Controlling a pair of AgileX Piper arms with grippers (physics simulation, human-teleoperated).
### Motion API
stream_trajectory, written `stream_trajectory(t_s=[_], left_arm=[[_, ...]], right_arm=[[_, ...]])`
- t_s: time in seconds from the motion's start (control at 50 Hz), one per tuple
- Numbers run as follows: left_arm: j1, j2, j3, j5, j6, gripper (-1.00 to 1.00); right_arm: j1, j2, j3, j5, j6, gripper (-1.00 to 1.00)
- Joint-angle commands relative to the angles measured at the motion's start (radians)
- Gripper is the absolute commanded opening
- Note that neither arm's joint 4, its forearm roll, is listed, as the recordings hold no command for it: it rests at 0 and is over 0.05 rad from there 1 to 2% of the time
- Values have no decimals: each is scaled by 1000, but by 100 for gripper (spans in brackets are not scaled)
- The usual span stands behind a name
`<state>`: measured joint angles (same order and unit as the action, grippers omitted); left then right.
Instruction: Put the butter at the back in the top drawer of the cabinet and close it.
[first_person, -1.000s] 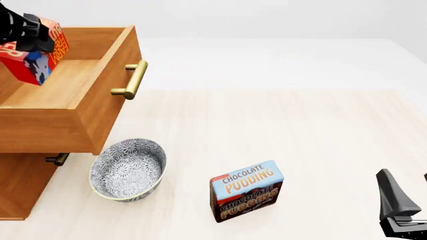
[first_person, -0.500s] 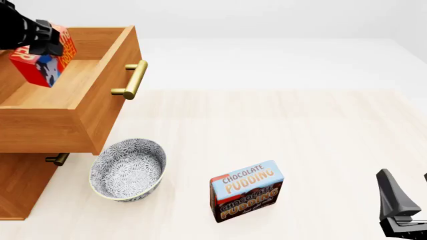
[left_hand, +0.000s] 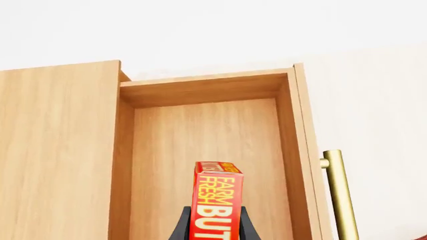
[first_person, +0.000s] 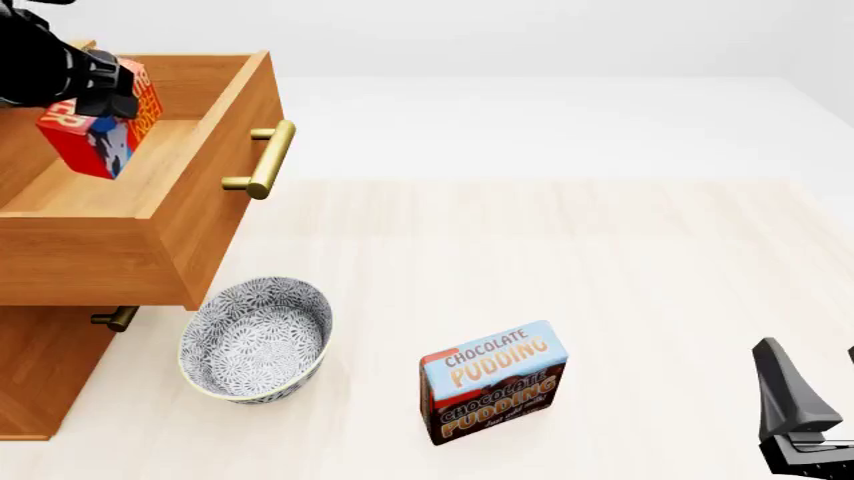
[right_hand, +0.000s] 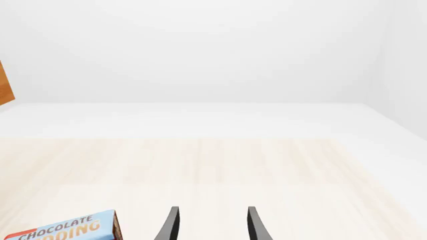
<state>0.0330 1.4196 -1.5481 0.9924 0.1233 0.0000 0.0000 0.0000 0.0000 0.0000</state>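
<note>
Holding the butter (first_person: 96, 125) over the open top drawer (first_person: 134, 170), the left pincer (first_person: 91, 88) grips the box between its fingers.

Clamped in the left pincer's fingers (left_hand: 181, 227), the butter hangs tilted above the drawer floor; the brass handle (first_person: 263, 160) lies beyond it on the cabinet (first_person: 47, 365); the right pincer (right_hand: 210, 225) rests apart, the pudding box (first_person: 494, 380) beside it on the tabletop (first_person: 601, 270).

pale wood table (first_person: 641, 260) carries cabinet (first_person: 40, 370), patterned bowl (first_person: 256, 339), upright chocolate pudding box (first_person: 493, 380).
</note>
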Motion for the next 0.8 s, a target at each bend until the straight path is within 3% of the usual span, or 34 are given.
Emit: stream_trajectory(t_s=[0.02, 0.8], left_arm=[[-1, 14, -11, -20, 3, -100], [25, 51, 25, -64, -11, -100]], right_arm=[[0, 0, 0, 0, 0, 100], [0, 0, 0, 0, 0, 100]])
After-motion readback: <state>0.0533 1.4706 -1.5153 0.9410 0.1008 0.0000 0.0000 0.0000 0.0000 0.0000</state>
